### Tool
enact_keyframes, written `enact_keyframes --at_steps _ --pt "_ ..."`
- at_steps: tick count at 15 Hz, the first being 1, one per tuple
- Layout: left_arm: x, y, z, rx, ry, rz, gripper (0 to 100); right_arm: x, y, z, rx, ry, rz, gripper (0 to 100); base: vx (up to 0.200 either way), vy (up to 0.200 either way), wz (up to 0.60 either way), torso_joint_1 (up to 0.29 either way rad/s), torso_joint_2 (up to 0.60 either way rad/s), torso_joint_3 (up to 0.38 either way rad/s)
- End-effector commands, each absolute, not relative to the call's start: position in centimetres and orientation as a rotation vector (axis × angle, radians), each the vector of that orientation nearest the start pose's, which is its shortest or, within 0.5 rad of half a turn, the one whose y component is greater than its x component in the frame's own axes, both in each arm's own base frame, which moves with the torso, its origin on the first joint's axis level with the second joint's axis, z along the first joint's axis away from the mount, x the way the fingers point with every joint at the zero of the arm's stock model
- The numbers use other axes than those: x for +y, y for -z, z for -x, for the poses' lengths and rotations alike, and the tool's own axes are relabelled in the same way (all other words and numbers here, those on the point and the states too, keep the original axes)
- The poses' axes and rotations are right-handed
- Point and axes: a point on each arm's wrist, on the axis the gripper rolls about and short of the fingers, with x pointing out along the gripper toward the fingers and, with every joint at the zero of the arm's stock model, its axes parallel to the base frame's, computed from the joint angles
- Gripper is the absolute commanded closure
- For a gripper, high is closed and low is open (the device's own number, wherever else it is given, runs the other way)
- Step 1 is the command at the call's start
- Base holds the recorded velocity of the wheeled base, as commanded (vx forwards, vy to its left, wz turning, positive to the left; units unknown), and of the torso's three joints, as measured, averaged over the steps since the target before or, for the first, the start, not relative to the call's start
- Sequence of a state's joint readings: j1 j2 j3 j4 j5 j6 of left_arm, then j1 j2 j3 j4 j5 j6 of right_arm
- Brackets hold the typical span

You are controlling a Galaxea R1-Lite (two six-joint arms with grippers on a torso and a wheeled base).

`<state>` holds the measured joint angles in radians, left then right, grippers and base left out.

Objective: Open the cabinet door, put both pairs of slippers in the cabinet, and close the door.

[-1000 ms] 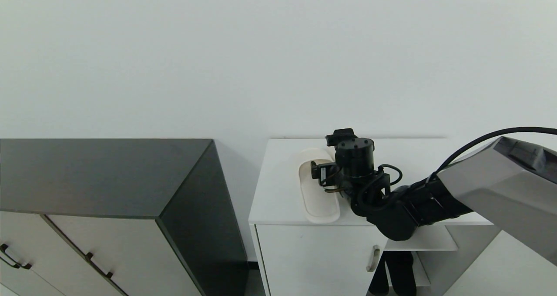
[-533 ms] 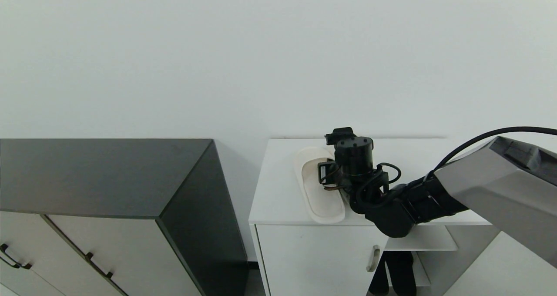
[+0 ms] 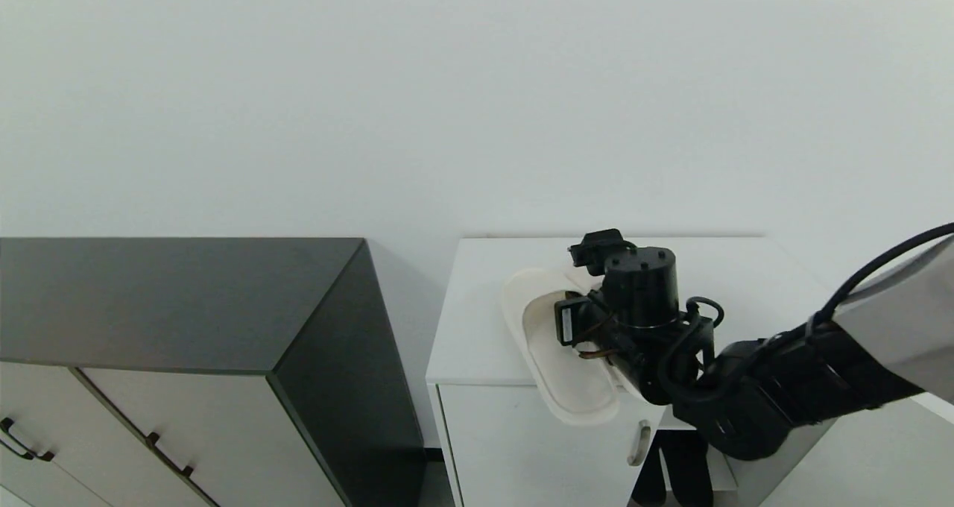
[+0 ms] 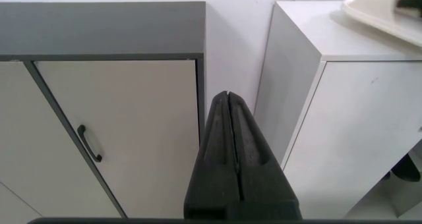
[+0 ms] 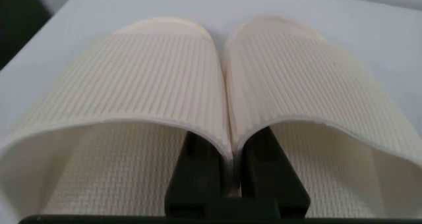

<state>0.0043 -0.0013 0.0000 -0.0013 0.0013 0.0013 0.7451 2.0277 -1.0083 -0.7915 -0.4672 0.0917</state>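
Note:
A pair of cream slippers (image 3: 555, 358) hangs over the front edge of the white cabinet's top (image 3: 477, 320). My right gripper (image 3: 581, 326) is shut on them. In the right wrist view its two fingers (image 5: 198, 168) pinch the inner walls of the left slipper (image 5: 132, 85) and the right slipper (image 5: 310, 72) together. My left gripper (image 4: 228, 102) is shut on nothing, low down and facing the gap between the two cabinets. One slipper's edge (image 4: 386, 13) juts out over the white cabinet (image 4: 343, 118) there.
A lower cabinet with a dark grey top (image 3: 149, 298) and pale handled doors (image 4: 112, 132) stands to the left. The white cabinet's front door (image 3: 536, 447) has a handle (image 3: 636, 442). To its right an open section holds dark things (image 3: 686, 470).
My right gripper has lifted the slipper pair and drawn it toward me and to the right. The heels, flat on the top before, now overhang the front edge.

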Motion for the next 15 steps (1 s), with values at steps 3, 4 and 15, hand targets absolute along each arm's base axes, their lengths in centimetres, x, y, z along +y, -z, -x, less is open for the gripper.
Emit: enact_keyframes --at_steps 3,4,15 --pt "0.0 -7.6 2.3 -0.002 -0.006 0.000 100 23.2 -15.2 -22.4 0.209 -0.477 0.035 100 0.000 0.000 0.00 0.000 0.00 0.000" --pt "0.0 -7.6 2.3 -0.002 -0.006 0.000 100 23.2 -15.2 -22.1 0.212 -0.484 0.042 100 0.000 0.000 0.00 0.000 0.00 0.000" --pt "0.0 -7.6 2.3 -0.002 -0.006 -0.002 100 23.9 -13.7 -23.3 0.242 -0.468 0.071 100 0.000 0.000 0.00 0.000 0.00 0.000"
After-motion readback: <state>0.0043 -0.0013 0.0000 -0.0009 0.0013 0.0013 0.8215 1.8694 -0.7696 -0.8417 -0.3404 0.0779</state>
